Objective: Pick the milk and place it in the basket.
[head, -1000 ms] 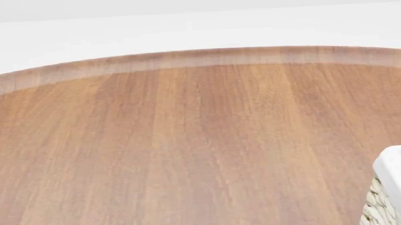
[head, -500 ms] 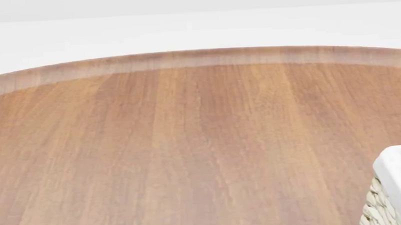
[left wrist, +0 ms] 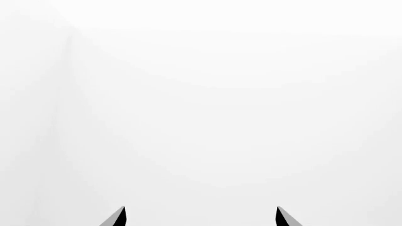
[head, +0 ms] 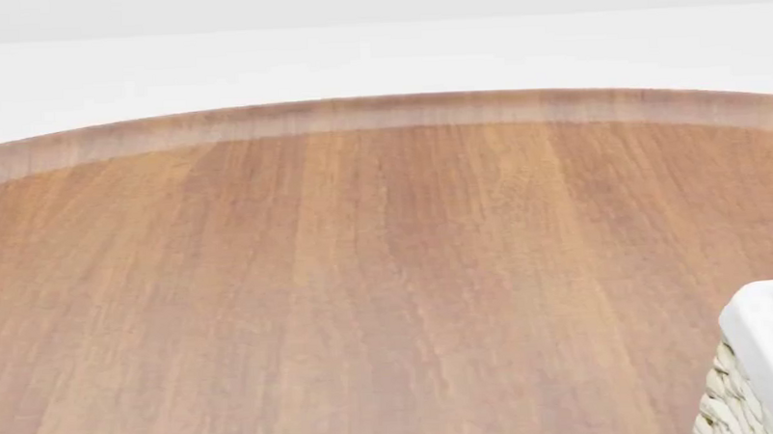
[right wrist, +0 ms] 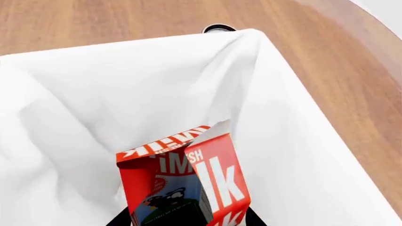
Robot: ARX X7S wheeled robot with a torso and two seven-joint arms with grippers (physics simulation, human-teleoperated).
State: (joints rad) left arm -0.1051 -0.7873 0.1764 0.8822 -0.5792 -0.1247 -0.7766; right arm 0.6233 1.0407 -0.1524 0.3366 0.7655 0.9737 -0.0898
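— Wooden table [head: 363, 276], head view: only the basket [head: 766, 324] corner, lower right. Milk?

— Milk [right wrist: 185, 183] bottom centre of right-wrist view, held by right gripper [right wrist: 185, 219] over the liner. Left gripper [left wrist: 199, 217] wide apart, empty.

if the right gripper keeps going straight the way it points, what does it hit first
Probably the white cloth liner inside the basket. The milk it carries would touch first; the depth left is unclear.
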